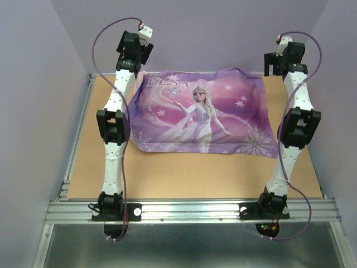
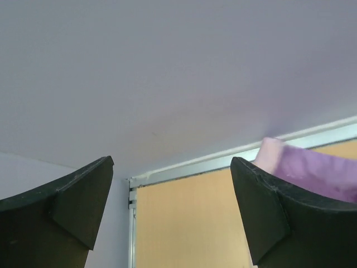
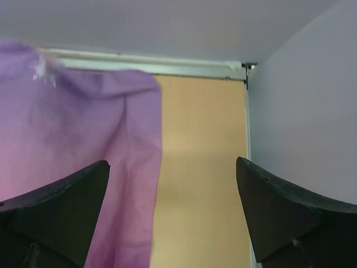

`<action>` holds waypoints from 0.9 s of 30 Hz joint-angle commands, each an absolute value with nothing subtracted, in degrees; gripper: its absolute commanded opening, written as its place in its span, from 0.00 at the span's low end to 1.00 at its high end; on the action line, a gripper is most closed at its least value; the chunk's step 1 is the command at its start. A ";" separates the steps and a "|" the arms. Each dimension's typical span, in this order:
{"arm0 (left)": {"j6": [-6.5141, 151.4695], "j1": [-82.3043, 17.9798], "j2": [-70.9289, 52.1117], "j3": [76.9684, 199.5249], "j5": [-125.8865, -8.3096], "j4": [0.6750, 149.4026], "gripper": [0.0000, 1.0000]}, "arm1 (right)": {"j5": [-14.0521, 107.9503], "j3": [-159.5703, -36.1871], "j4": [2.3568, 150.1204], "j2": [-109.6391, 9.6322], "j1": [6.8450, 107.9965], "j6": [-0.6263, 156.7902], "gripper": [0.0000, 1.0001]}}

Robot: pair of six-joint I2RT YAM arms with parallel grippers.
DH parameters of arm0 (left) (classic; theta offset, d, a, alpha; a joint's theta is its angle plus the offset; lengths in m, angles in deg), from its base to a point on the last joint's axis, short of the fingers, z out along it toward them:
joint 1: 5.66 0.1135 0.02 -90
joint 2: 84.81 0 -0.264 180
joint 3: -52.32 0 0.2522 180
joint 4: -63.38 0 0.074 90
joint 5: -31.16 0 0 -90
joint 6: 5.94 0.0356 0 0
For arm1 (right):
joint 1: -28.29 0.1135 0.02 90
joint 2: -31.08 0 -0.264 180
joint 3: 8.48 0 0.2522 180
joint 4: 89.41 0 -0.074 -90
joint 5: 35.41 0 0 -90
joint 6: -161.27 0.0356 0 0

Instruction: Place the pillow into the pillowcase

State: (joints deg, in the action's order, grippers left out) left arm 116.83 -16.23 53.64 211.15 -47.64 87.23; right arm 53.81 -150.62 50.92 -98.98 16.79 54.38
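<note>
I see the pillowcase (image 1: 201, 114) lying on the table (image 1: 184, 173), towards the far side, purple face up with the blonde princess and "ELSA" showing. It looks plump rather than flat, and its far edge is rumpled. Both arms reach over to the far corners of the cloth. The left pincer (image 2: 172, 167) hangs above the far left corner with its fingers wide apart and nothing between them. The right pincer (image 3: 172, 164) hangs above the far right corner, also spread wide and gripping nothing, with the cloth edge below its left finger.
</note>
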 commanded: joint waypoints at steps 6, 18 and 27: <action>105.61 -14.46 22.96 181.92 -46.70 86.44 0.99 | 51.61 -145.22 45.63 -79.59 15.81 54.48 1.00; 93.99 -10.23 8.10 163.92 -66.21 101.14 0.99 | 30.26 -118.68 37.11 -60.87 15.81 60.28 1.00; 93.55 -13.48 -3.42 137.99 -67.98 92.79 0.99 | 26.64 -90.75 41.84 -51.73 17.22 65.47 1.00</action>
